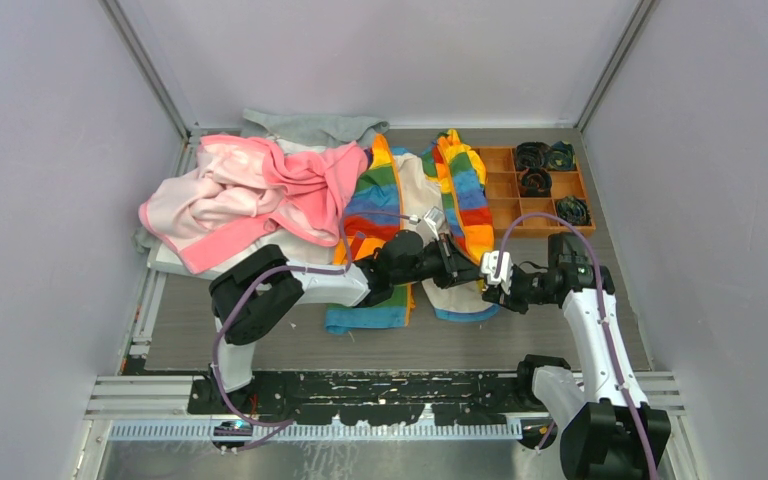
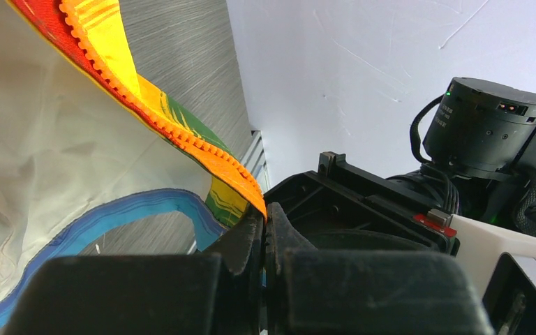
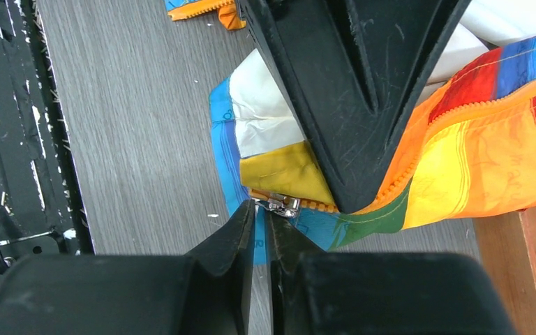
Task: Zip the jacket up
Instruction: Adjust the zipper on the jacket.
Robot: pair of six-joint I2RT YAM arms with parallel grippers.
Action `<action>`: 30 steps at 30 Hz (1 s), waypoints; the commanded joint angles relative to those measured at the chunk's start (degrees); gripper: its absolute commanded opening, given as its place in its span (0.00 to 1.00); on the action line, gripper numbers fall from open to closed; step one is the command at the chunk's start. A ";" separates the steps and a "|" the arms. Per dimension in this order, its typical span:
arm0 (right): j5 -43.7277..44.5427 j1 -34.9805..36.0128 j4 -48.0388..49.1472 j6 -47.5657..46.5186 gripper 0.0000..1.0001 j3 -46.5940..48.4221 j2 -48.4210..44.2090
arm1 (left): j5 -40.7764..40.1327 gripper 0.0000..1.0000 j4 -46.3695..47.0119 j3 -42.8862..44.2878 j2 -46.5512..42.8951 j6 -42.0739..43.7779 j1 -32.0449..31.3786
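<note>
The jacket (image 1: 400,200) lies open on the table with its cream lining up and rainbow stripes along both front edges. My left gripper (image 1: 472,272) reaches across it and is shut on the orange zipper tape (image 2: 202,150) near the bottom hem, pinching it at the jaw tips (image 2: 265,218). In the right wrist view, the left gripper's black fingers (image 3: 342,105) press down on that corner. My right gripper (image 3: 262,209) is just below them. Its jaws have closed to a thin slit on the end of the silver zipper pull (image 3: 284,204), over the blue hem.
A pink garment (image 1: 250,195) and a grey garment (image 1: 310,127) are heaped at the back left, touching the jacket. A wooden compartment tray (image 1: 492,160) with dark rolled items sits at the back right. The right arm's wrist (image 2: 495,132) is close beside my left gripper.
</note>
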 commanded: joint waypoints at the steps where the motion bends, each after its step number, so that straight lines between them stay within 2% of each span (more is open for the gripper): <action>1: -1.65 -0.40 0.69 1.38 0.18 2.22 -1.19 | 0.33 0.00 2.90 0.50 -2.52 1.23 0.36; 8: -2.45 -0.45 0.38 1.78 0.28 2.40 -1.19 | 0.41 0.00 2.68 0.85 -2.50 1.36 0.46; 15: -2.85 -0.49 0.95 2.80 0.31 2.42 -1.34 | 0.59 0.00 2.44 1.26 -2.48 1.26 0.42; 21: -2.46 -0.56 3.12 6.12 0.30 2.46 -1.45 | 0.72 0.00 2.42 1.29 -2.58 1.27 0.44; 30: -1.28 -1.51 5.20 9.50 0.18 2.59 -1.89 | 0.42 0.00 2.33 0.61 -3.03 1.57 0.47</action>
